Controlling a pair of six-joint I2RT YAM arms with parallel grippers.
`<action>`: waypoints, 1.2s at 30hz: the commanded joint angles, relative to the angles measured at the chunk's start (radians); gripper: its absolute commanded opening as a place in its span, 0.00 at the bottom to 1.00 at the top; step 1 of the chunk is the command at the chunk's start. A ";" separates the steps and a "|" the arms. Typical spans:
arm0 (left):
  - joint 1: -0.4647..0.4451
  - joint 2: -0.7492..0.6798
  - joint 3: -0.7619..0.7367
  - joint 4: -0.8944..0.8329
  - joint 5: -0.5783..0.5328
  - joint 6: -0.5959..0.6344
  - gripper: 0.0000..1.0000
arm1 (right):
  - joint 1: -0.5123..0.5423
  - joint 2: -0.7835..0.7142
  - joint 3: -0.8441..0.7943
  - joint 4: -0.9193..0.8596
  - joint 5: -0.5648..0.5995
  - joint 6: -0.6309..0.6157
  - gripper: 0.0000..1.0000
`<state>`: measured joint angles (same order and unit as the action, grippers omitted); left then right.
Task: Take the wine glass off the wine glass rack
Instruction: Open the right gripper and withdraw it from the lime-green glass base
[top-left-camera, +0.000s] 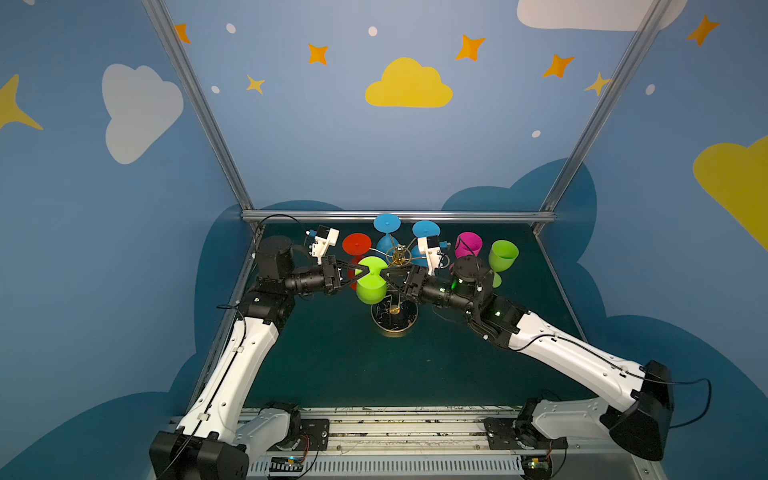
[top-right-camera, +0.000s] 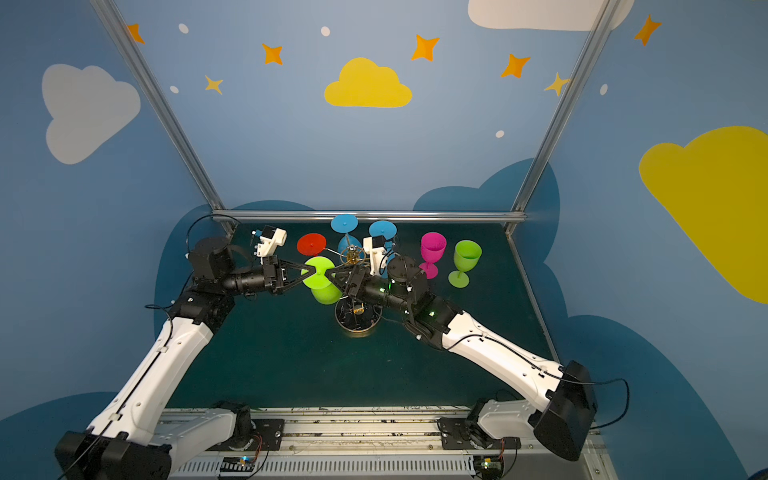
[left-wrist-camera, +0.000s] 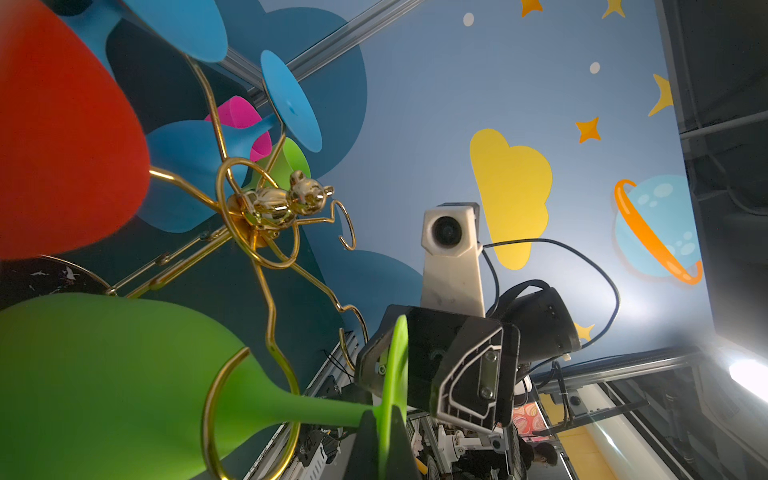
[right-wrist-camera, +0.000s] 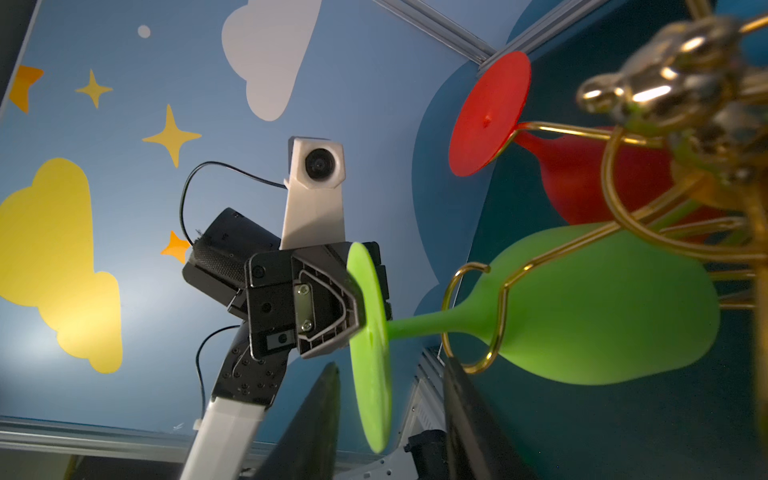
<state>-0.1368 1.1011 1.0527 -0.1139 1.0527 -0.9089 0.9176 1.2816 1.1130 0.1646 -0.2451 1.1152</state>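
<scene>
Top views, stand: the wine glass rack (top-left-camera: 394, 318) stands mid-table (top-left-camera: 332, 365) on its round dark base, gold arms spread from the top of the post.
Top views, target: the green wine glass (top-left-camera: 371, 286) hangs inverted on the rack's near-left arm. Foot up, bowl down, long axis close to upright.
Top views, tools: the left gripper (top-left-camera: 366, 272) reaches in level from the left to the foot's rim. The right gripper (top-left-camera: 384, 274) meets the opposite rim from the right.
Top views, others: the red glass (top-left-camera: 356, 244) and two blue glasses (top-left-camera: 387, 224) hang on the far arms. The pink glass (top-left-camera: 468, 245) and a second green glass (top-left-camera: 503, 255) stand upright on the table at the right, apart from the rack.
Left wrist view, target: the bowl is nearest the lens and the foot is edge-on. The neck of the glass passes through a gold loop (left-wrist-camera: 249, 407).
Left wrist view, tool: the left gripper is closed, its dark fingers (left-wrist-camera: 363, 449) pinching the foot's rim between them.
Right wrist view, target: the axis runs from the bowl, through the loop, out to the edge-on foot.
Right wrist view, tool: the right gripper's fingers (right-wrist-camera: 311, 428) stand parted either side of the foot's rim, gripping nothing. Opposite, the left gripper is clamped on the rim.
</scene>
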 joint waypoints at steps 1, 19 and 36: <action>-0.001 0.011 0.029 -0.027 -0.033 0.028 0.03 | -0.004 -0.047 -0.010 0.007 0.012 -0.028 0.49; -0.011 0.057 0.042 -0.052 -0.139 0.032 0.03 | -0.011 -0.201 -0.038 -0.132 0.103 -0.130 0.69; -0.028 0.039 0.116 -0.196 -0.288 0.096 0.03 | -0.046 -0.307 -0.091 -0.186 0.138 -0.155 0.72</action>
<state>-0.1593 1.1534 1.1305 -0.3027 0.7921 -0.8341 0.8787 1.0008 1.0317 -0.0029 -0.1196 0.9855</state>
